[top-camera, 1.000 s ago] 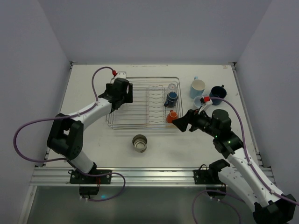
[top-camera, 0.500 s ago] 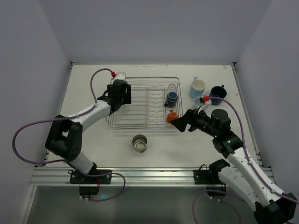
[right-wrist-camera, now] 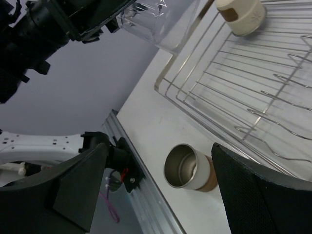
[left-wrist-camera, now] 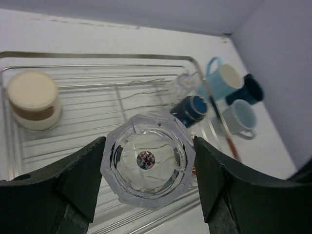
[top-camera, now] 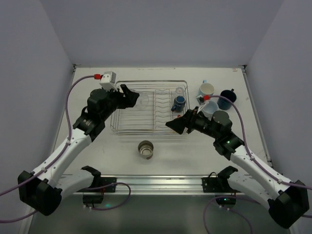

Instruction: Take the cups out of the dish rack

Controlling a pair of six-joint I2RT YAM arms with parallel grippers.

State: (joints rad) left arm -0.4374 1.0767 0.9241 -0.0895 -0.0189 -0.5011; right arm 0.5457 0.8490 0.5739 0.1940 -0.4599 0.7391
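Observation:
My left gripper (top-camera: 135, 99) is shut on a clear glass (top-camera: 142, 101) and holds it in the air above the left part of the dish rack (top-camera: 146, 130). In the left wrist view the glass (left-wrist-camera: 148, 165) sits between the two fingers, its base toward the camera. My right gripper (top-camera: 176, 125) is open and empty over the rack's front right corner; the small orange cup is hidden under it. A small dark blue cup (top-camera: 179, 102) and another clear glass (top-camera: 180, 90) are in the rack. A metallic cup (top-camera: 146, 149) stands on the table in front of the rack.
A light blue mug (top-camera: 206, 90), a navy mug (top-camera: 227, 97) and a pale blue mug (top-camera: 208, 107) stand right of the rack. A cream cup (left-wrist-camera: 33, 100) lies in the rack's left end. The table's near metal rail (top-camera: 156, 183) runs below.
The left arm has risen from the rack's left end with the clear glass in its gripper. The right gripper has moved left over the rack's front right corner and now covers the orange cup.

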